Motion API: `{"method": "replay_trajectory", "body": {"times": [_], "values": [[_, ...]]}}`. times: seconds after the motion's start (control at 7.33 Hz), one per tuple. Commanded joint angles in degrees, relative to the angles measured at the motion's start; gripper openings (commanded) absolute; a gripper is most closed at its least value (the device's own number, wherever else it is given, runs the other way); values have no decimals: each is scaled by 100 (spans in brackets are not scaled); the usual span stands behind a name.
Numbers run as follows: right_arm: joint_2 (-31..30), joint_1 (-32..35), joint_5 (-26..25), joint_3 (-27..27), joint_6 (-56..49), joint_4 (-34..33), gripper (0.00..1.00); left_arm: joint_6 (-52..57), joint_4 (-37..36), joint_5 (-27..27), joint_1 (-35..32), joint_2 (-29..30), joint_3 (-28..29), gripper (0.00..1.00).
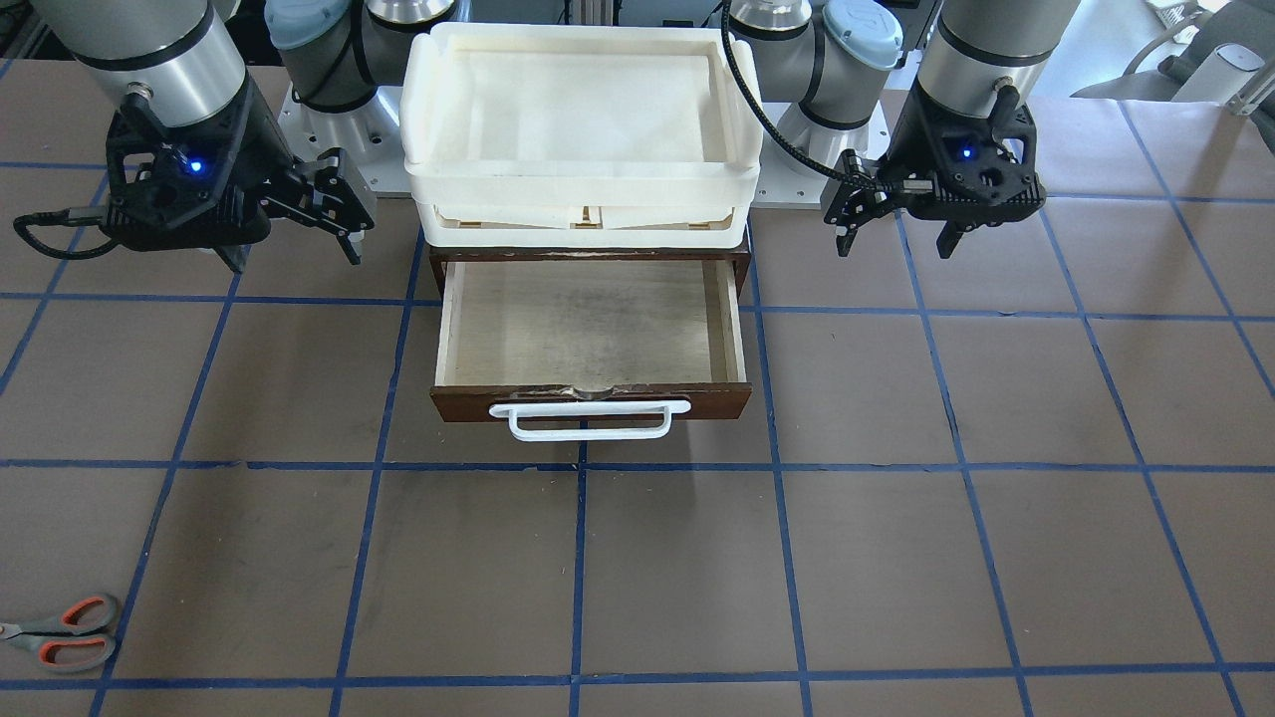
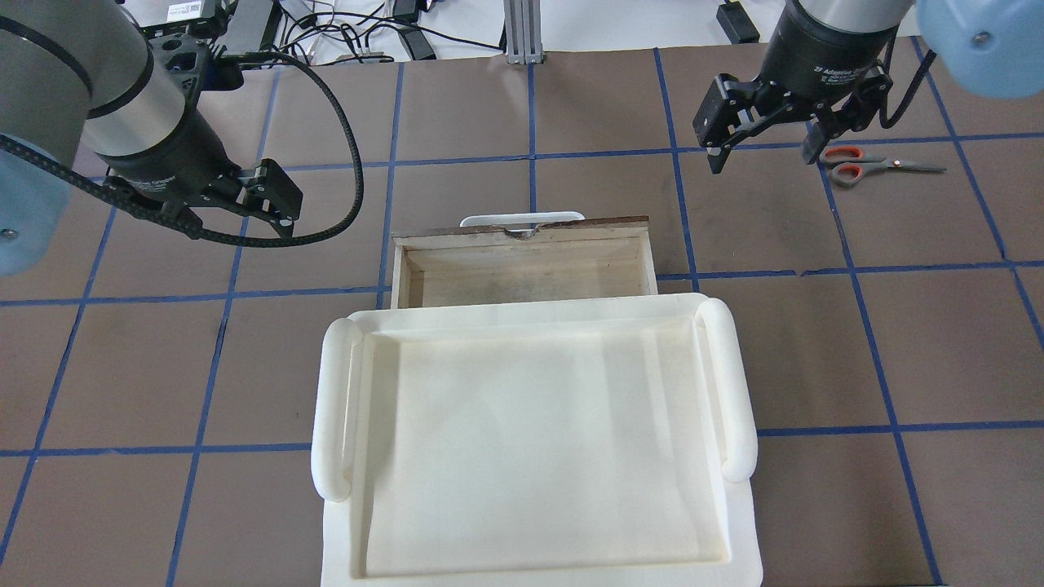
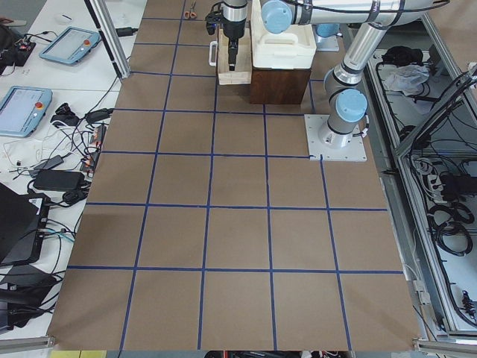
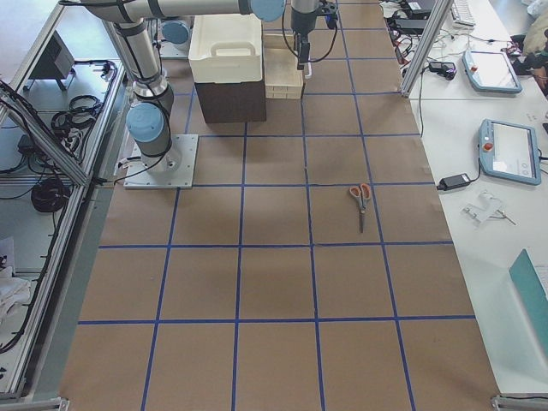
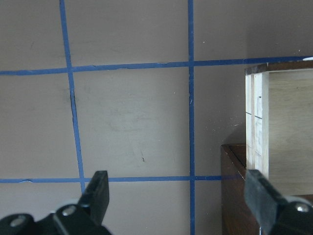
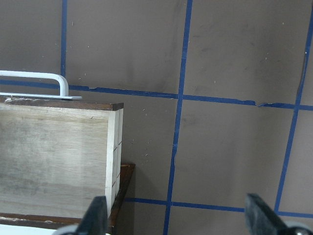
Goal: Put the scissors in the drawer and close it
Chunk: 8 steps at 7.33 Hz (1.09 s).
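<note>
Front view: drawer pulled out, scissors flat on bench, well apart on the right arm's side; overhead: left gripper and right gripper both spread, holding nothing, flanking the drawer.

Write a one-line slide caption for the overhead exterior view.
Left gripper and right gripper hover open either side of the open, empty drawer; scissors lie on the table, far right.
</note>
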<state>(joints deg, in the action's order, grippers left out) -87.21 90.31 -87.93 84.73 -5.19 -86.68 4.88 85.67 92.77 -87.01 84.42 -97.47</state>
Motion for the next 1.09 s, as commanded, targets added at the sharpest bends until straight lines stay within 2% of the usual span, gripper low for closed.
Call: {"method": "replay_trajectory", "body": {"times": [0.0, 0.95], "values": [[2, 4, 4, 0, -8, -15, 100, 4, -6, -5, 0, -5, 0, 100], [-15, -5, 118, 114, -87, -24, 100, 13, -6, -5, 0, 21, 0, 100]]}}
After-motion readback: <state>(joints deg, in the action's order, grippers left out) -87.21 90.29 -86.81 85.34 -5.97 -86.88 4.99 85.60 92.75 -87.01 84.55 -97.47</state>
